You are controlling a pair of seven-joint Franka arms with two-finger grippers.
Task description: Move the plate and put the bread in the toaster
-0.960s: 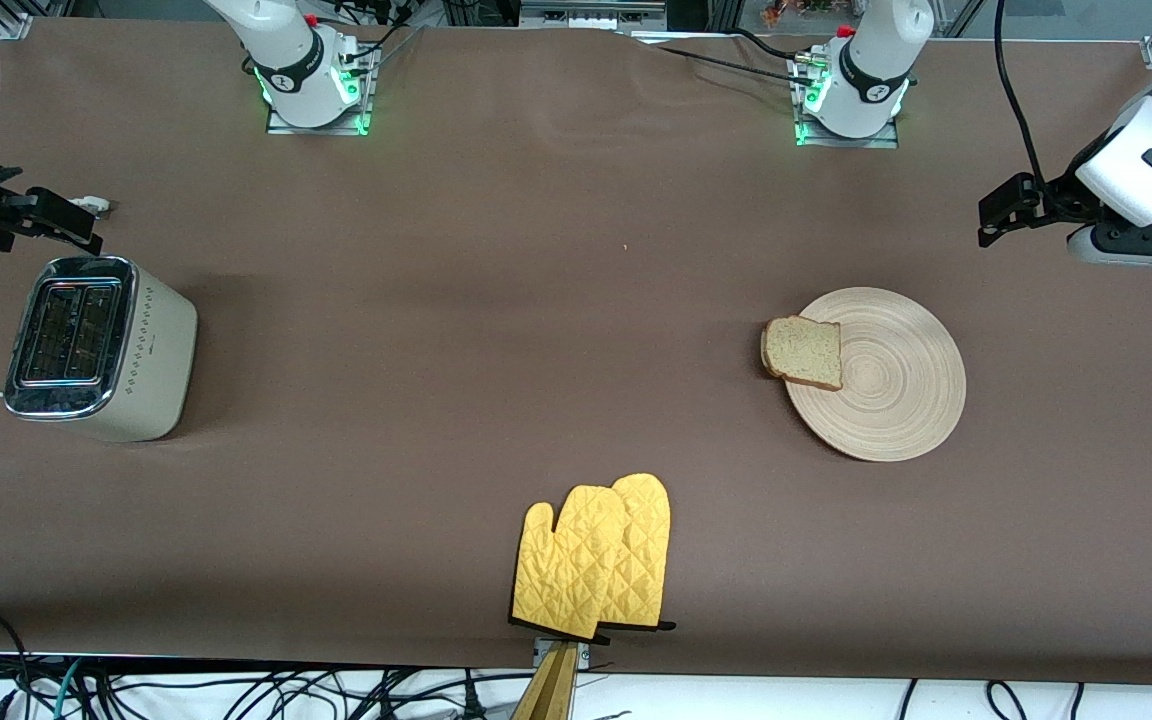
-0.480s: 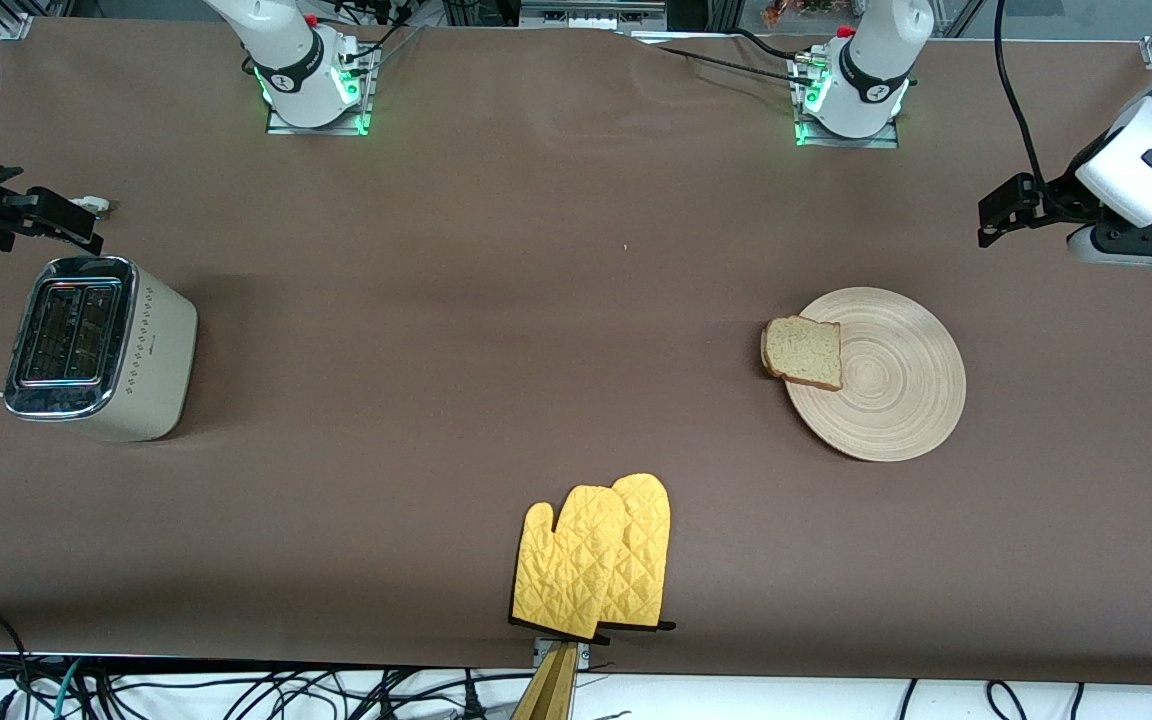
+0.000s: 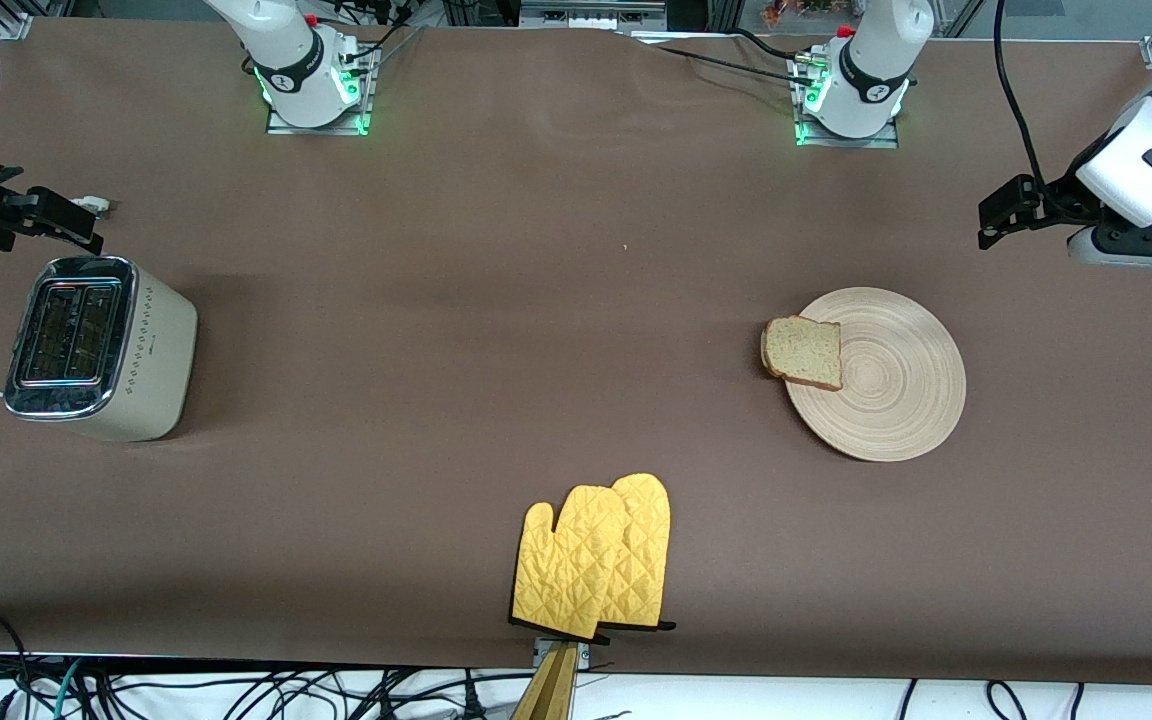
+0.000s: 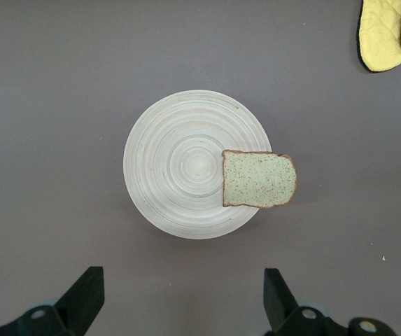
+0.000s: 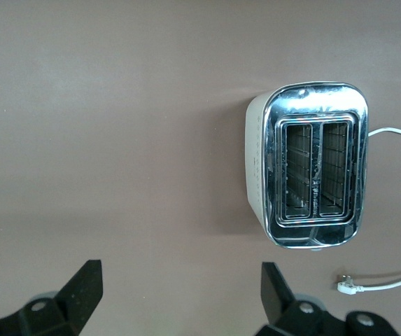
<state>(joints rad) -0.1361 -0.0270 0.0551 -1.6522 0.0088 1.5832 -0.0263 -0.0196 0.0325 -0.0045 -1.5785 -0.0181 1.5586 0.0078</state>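
Resting half on the plate point(image 3: 886, 385), the bread point(image 3: 803, 353) overhangs its rim toward the right arm's end. Toaster point(image 3: 96, 345) stands upright at that end, slots empty. Left gripper point(image 4: 179, 308) hangs spread above the plate; right gripper point(image 5: 179, 304) spread above the toaster.

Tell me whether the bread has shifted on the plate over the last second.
No. The bread lies as before, overhanging the plate rim on the side toward the toaster.
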